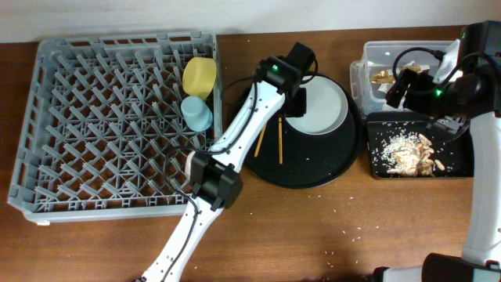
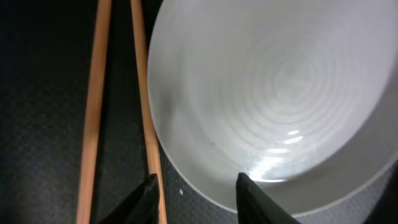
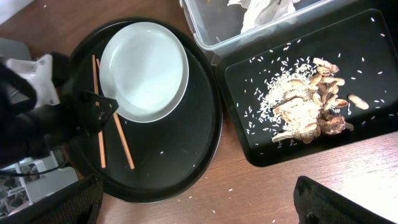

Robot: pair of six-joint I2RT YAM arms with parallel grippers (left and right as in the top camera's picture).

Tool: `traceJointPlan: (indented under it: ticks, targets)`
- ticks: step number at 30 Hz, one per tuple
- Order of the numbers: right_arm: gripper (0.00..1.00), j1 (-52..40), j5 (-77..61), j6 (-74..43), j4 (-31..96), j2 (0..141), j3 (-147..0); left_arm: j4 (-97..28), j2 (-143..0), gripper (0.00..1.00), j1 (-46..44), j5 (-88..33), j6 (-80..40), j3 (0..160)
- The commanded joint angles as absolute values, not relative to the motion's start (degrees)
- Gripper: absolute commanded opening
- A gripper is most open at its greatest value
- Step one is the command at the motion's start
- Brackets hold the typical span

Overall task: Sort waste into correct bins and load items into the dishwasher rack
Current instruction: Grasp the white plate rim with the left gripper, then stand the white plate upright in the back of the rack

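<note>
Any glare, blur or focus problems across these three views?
Left wrist: plate very close and soft, with a bright glare patch near its lower rim; chopsticks blurred too. Right wrist: scene sharp, only its own fingers and the left arm dark and out of focus. Overhead: evenly lit, sharp, no strong glare.

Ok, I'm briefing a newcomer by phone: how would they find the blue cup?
Find the big grey rack on the left of the table. Two things lie in it by its right edge, near the far corner. The cup is the smaller, pale blue one, beside the yellow bowl.
</note>
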State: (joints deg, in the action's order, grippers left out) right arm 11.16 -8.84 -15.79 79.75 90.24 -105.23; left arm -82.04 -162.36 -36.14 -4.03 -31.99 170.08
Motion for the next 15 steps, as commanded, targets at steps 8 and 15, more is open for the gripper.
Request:
traceJointPlan:
  ticks: [8, 15]
  targets:
    - [0.99, 11.3, -8.1, -15.2, 79.7, 90.4, -105.9, -80.8, -165.8, 0.31, -37.7, -3.2, -33.0, 169.4]
    - [0.98, 11.3, -8.1, -15.3, 79.7, 90.4, -105.9, -79.4, -168.1, 0.11, -38.2, -3.2, -33.0, 169.4]
